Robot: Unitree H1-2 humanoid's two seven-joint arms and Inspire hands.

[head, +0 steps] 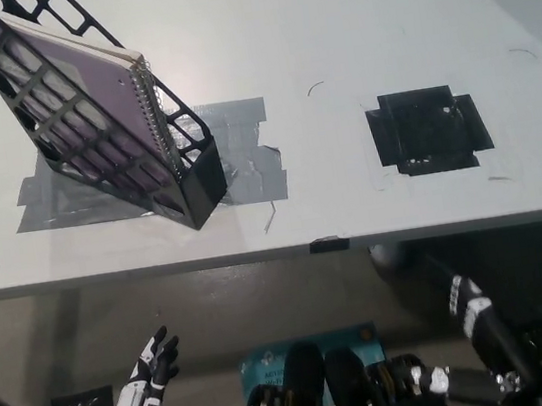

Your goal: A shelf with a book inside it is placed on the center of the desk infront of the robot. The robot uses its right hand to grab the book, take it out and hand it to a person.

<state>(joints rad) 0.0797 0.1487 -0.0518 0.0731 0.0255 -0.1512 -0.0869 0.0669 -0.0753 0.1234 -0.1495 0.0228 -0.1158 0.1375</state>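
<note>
The spiral-bound book (86, 108) is seen standing inside the black shelf (193, 189) on the bench (348, 31), while the white left robot hand (157, 360) is held spread below its edge and the black right robot hand (470, 304), dimly shown, cannot be judged.

The shelf (100, 136) is a black lattice rack. The book (83, 88) inside has a pale lilac cover and silver spiral binding. The desk (328, 33) is plain light grey, with grey tape (229, 118) under the shelf and a black tape square (428, 130). The left hand (153, 366) is white with black; the right hand (472, 306) is black with white.
</note>
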